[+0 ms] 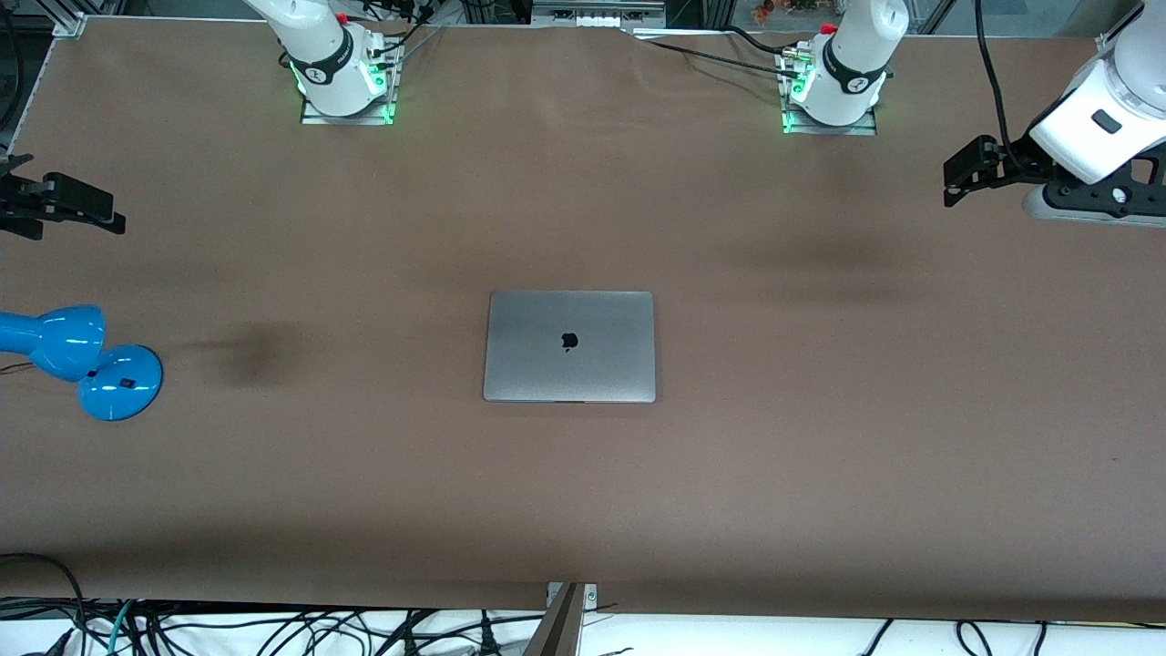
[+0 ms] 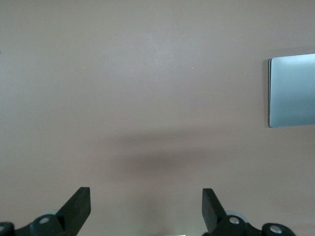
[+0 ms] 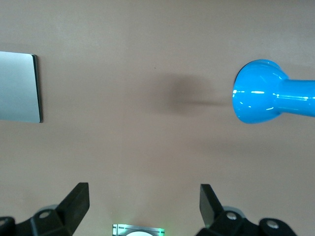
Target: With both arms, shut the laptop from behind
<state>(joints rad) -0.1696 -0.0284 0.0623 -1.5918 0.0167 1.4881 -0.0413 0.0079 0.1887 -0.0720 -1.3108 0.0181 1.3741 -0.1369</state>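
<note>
The grey laptop [image 1: 569, 346] lies flat in the middle of the brown table [image 1: 820, 437] with its lid down and the dark logo facing up. One edge of the laptop [image 2: 293, 91] shows in the left wrist view, and another edge of the laptop [image 3: 18, 87] in the right wrist view. My left gripper [image 1: 954, 185] hangs open over bare table at the left arm's end, well apart from the laptop. My right gripper [image 1: 109, 215] hangs open over the table at the right arm's end. Both the left gripper [image 2: 146, 206] and the right gripper [image 3: 144, 204] hold nothing.
A blue desk lamp [image 1: 56, 337] with a round blue base [image 1: 120, 383] sits at the right arm's end of the table, and the lamp head [image 3: 256, 91] shows in the right wrist view. The arm bases [image 1: 344, 87] stand along the table's farther edge. Cables [image 1: 273, 629] hang below the nearer edge.
</note>
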